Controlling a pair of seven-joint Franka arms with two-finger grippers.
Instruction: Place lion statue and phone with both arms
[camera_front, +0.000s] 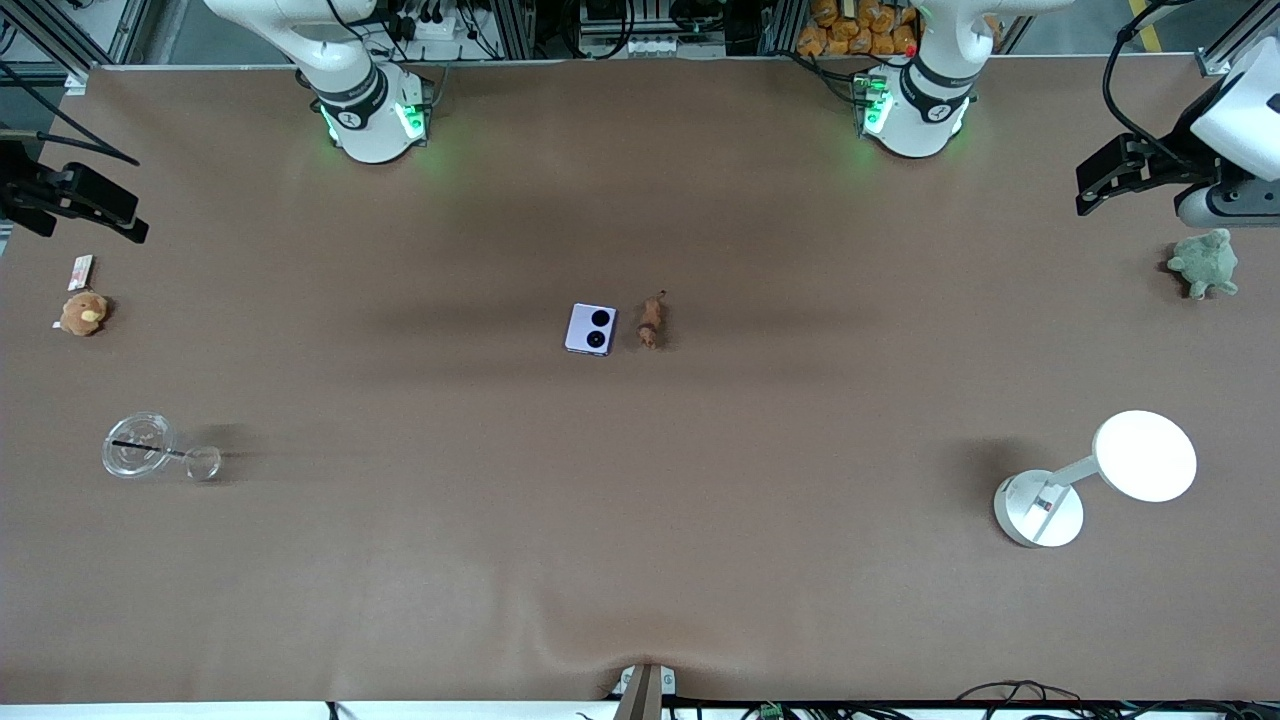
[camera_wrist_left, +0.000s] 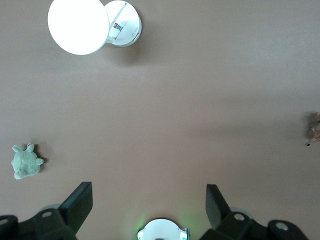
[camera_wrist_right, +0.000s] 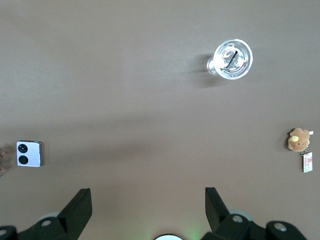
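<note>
Both pincers, left pincer (camera_wrist_left: 148, 206) and right pincer (camera_wrist_right: 148, 206), gape empty; phone (camera_front: 590, 329) and lion statue (camera_front: 651, 321) at mid-frame seem nearly touching, risking a knock.

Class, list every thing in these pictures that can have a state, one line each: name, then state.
phone: folded shut, flat on the table, camera circles up.
lion statue: lying on the table beside the phone, apart from it.
desk lamp: switched on, standing upright.
glass cup: standing upright.
left gripper: open, empty, over the table near the green plush turtle.
right gripper: open, empty, over the table.
</note>
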